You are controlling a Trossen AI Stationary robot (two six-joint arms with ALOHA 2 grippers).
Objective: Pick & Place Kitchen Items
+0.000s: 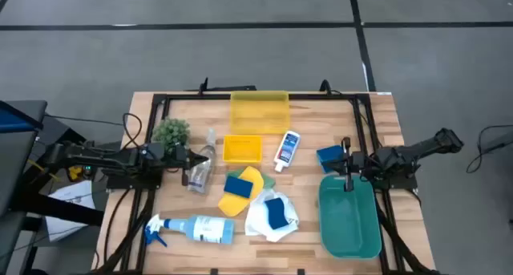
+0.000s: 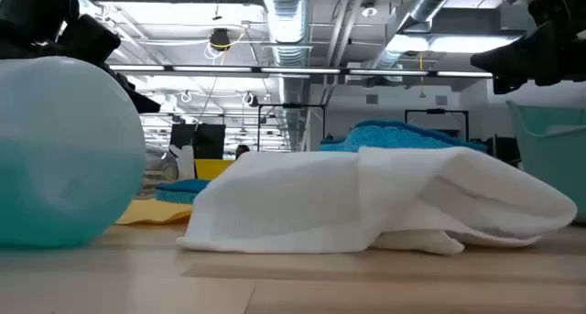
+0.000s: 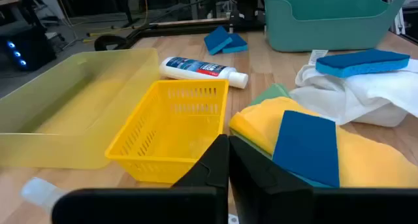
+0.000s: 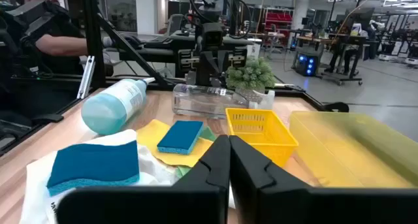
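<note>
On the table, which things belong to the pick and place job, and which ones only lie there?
Job:
spray bottle
clear bottle
small white bottle
sponges
yellow cloth
white cloth

Not job:
plant
yellow trays
teal bin
</note>
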